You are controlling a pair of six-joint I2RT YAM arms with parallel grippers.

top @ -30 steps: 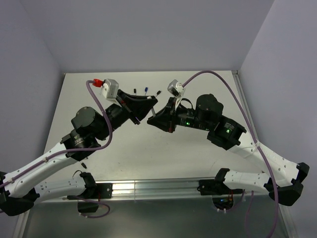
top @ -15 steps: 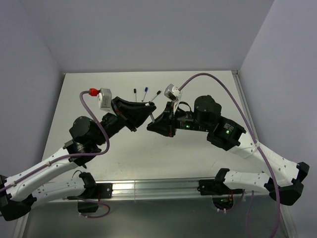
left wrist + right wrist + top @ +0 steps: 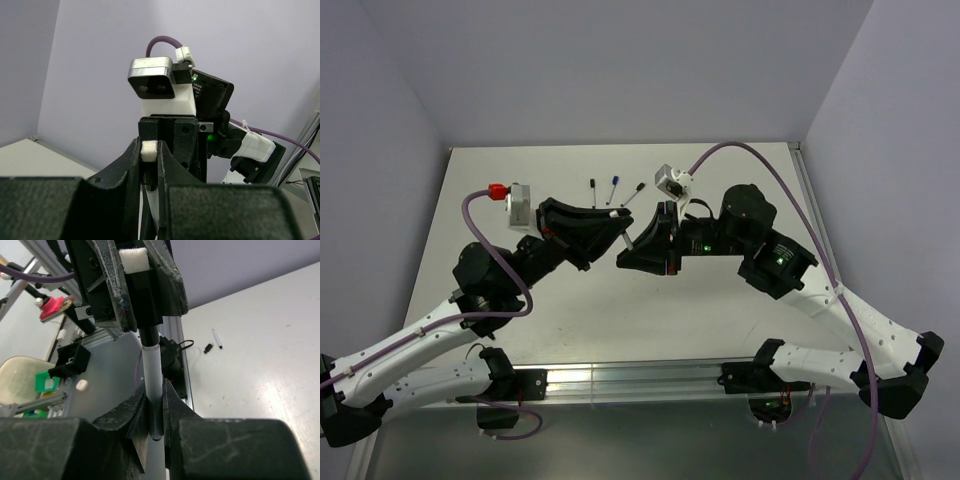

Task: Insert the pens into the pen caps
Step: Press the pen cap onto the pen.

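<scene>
In mid-air over the table's middle, my two grippers meet tip to tip. My right gripper (image 3: 155,391) (image 3: 633,241) is shut on a white pen (image 3: 151,367), which stands up out of its fingers. The pen's top end sits in a black pen cap (image 3: 148,315). My left gripper (image 3: 149,148) (image 3: 617,227) is shut on that cap, whose white end (image 3: 149,150) shows between the fingertips. Three more pens (image 3: 614,188) lie side by side at the back of the table. One loose black cap (image 3: 208,348) and a pen (image 3: 216,339) lie on the table near its front edge.
The white table (image 3: 720,310) is walled by lilac panels at the back and sides. A metal rail (image 3: 640,378) runs along the front edge between the arm bases. Purple cables (image 3: 770,165) arc over both wrists.
My left wrist has swung left and lower, and the right gripper has turned slightly. Both grippers stayed joined around the pen and cap, and their grips have not changed.
</scene>
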